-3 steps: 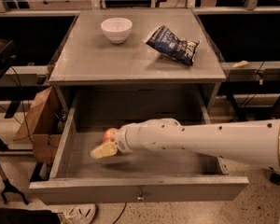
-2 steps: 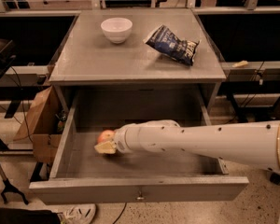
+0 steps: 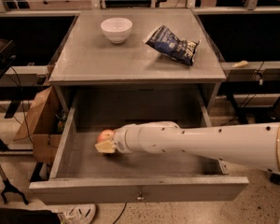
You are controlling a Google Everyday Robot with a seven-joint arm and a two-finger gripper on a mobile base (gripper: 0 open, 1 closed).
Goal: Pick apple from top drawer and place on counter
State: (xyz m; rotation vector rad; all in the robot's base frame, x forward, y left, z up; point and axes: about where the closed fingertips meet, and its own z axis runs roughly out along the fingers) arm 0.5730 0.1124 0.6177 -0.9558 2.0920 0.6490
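Note:
The apple [image 3: 105, 135], small and red-orange with a pale patch, lies in the open top drawer [image 3: 130, 189] near its left side. My gripper [image 3: 105, 146] is down inside the drawer at the end of the white arm [image 3: 191, 143], right against the near side of the apple and partly covering it. The counter [image 3: 107, 59] is the flat grey cabinet top above the drawer. Whether the gripper holds the apple does not show.
A white bowl [image 3: 116, 29] stands at the back left of the counter. A dark blue snack bag [image 3: 173, 44] lies at the back right. A cardboard box [image 3: 39, 125] sits on the floor left of the cabinet. The drawer has tall side walls.
My gripper has moved a little further back in the drawer, up against the apple. The apple has shifted slightly to the left.

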